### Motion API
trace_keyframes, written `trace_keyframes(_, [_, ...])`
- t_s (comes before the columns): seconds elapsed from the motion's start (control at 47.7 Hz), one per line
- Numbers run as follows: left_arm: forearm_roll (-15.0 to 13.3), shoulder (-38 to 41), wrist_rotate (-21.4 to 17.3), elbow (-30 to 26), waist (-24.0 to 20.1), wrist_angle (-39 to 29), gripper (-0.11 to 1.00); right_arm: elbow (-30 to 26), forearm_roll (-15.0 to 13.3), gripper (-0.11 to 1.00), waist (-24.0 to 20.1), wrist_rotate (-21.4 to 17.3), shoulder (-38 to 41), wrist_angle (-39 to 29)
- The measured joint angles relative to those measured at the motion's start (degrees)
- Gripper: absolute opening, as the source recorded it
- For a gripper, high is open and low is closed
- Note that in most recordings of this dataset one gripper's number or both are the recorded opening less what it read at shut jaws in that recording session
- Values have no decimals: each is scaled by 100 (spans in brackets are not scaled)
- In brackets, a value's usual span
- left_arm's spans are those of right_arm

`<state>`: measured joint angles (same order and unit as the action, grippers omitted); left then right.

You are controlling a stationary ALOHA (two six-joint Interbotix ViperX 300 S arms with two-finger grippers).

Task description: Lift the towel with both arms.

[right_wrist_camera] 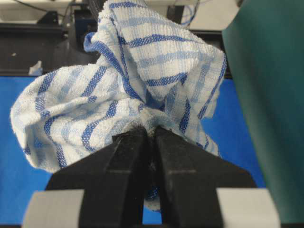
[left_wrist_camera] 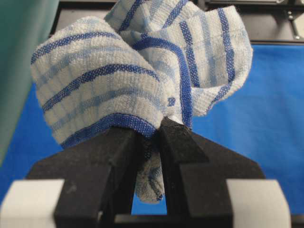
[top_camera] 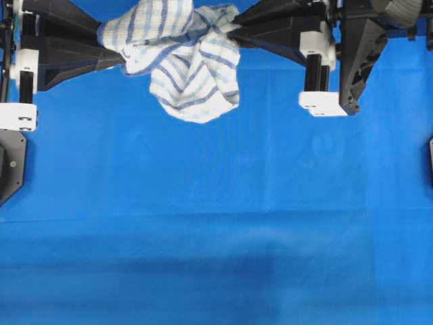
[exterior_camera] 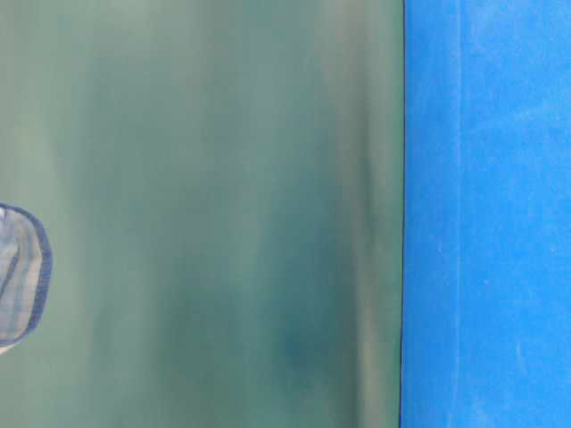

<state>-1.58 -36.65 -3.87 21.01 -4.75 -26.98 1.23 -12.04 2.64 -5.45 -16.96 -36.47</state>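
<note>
Okay, towel (top_camera: 183, 61) is off the worktop, strung between both tools at the top edge of the overhead view. It's a soft waffle-textured white cloth with bold blue and paler grey-blue stripes, bunched and crumpled, with a rounded fold sagging in the middle over the blue tablecloth (top_camera: 216, 223).

Left tool (left_wrist_camera: 151, 135): two black wedge-shaped fingers (left_wrist_camera: 107, 152) pinching one end of the cloth. Jaws are nearly together with fabric squeezed in the narrow gap, and a small tail hangs down between them. The blue hemmed edge sits right on top of the fingertips.

Right tool (right_wrist_camera: 148, 133): same shape, matte black, jaws pressed on the other end of the towel, with gathered fabric fanning out above the tips into loose folds.

In the overhead view the left tool enters from the left and the right tool from the right, their tips pointing at each other and buried in the cloth. White blocky parts (top_camera: 323, 103) sit on both arms.

Tablecloth is plain, smooth, lightly creased. In the table-level view only a striped corner of the towel shows at the left edge, against a blurry green backdrop (exterior_camera: 205, 214).
</note>
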Motion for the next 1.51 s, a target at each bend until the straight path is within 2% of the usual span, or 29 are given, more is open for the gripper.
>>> trace_keyframes(0.231, [-9,53,-26,-9,0,-26,10,0,0,7,9,18,-9,-44])
trace_keyframes(0.419, [0,62,-211,-9,-9,-9,10,0,0,9,9,26,-18,-44])
trace_keyframes(0.461, [0,62,-272,0,0,-9,10,9,0,14,18,26,-26,-44])
trace_keyframes(0.503, [0,62,-299,-9,0,-9,12,0,0,28,18,26,-35,-53])
trace_keyframes(0.566, [0,53,-316,0,9,0,26,0,-9,46,18,44,-44,-70])
trace_keyframes(0.65, [0,62,-316,-9,18,62,53,0,-26,65,18,62,-44,-123])
trace_keyframes(0.692, [0,62,-308,0,18,105,65,0,-62,67,18,70,-44,-141])
trace_keyframes(0.734, [0,62,-308,0,26,149,77,9,-97,63,18,70,-44,-149])
trace_keyframes(0.797, [0,62,-308,18,26,185,89,0,-105,61,18,62,-44,-158])
trace_keyframes(0.902, [0,62,-299,114,18,229,82,44,-105,62,18,62,-44,-158])
trace_keyframes(1.028, [0,123,-281,413,26,360,86,343,-114,62,18,26,-62,-132])
trace_keyframes(1.174, [0,281,-264,1002,26,756,88,958,-105,62,18,-114,-62,167])
trace_keyframes(1.384, [-9,501,-264,1934,26,1494,88,1925,-114,62,18,-439,-53,940])
trace_keyframes(1.51, [0,686,-237,2364,35,1696,88,2426,-97,62,18,-694,62,1424])
